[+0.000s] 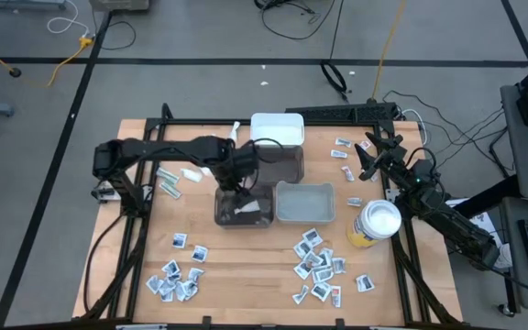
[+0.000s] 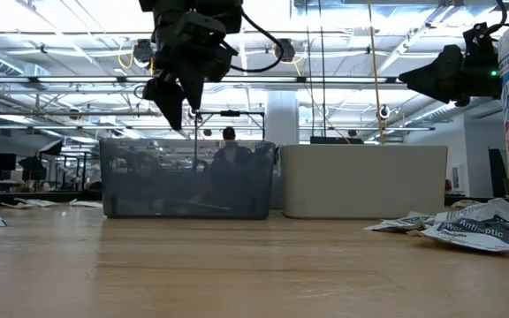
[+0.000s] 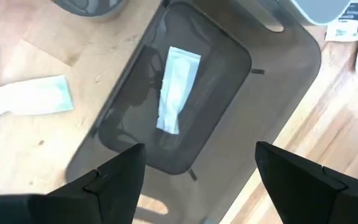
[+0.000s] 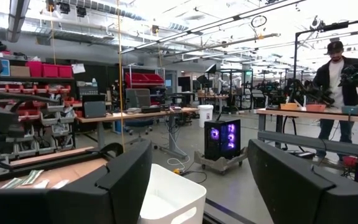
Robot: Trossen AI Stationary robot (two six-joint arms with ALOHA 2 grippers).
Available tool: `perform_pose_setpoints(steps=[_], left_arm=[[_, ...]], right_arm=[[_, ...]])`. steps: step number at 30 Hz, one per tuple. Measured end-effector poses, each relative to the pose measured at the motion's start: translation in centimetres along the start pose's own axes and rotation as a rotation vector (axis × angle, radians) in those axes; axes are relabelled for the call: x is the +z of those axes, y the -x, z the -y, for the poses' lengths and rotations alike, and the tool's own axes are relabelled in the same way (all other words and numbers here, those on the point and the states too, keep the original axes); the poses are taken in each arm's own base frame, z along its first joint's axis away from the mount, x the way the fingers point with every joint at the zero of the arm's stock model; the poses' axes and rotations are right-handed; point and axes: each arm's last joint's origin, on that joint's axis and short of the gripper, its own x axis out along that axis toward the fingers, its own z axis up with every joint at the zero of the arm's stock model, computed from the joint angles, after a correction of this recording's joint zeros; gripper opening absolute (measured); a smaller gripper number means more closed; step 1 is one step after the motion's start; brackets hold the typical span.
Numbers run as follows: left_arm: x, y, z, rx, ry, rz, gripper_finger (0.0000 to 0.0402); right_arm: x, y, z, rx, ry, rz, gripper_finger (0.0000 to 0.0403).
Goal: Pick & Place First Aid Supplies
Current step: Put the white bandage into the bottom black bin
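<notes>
The left gripper (image 3: 194,171) is hovering over the dark bin (image 3: 278,93), fingers spread wide and empty; a narrow white strip wrapper (image 3: 178,87) is lying inside, apparently just placed. Next it is needing another packet (image 1: 180,241). The right gripper (image 1: 371,152) is waiting open, raised at the table's right side.

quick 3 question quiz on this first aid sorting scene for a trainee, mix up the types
1. True or false: the left gripper hangs open above the dark bin.
2. What lies in that bin? A) the yellow canister B) a narrow white strip wrapper C) nothing
3. Fill in: the right gripper is raised near the table's ____ edge, holding nothing.

Key: 1 true; 2 B; 3 right
</notes>
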Motion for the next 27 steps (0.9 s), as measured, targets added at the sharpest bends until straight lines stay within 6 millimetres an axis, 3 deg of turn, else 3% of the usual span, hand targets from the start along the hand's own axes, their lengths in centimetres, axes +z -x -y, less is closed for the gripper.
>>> perform_pose_setpoints(steps=[14, 27], left_arm=[[0.6, 1.1, -3.3, 0.037, 0.131, -0.039, 0.03], [2.6, 3.4, -11.3, 0.047, 0.443, 0.04, 0.0281]], right_arm=[[0.0, 0.0, 0.0, 0.0, 0.0, 0.0, 0.0263], [0.0, 0.0, 0.0, 0.0, 0.0, 0.0, 0.0263]])
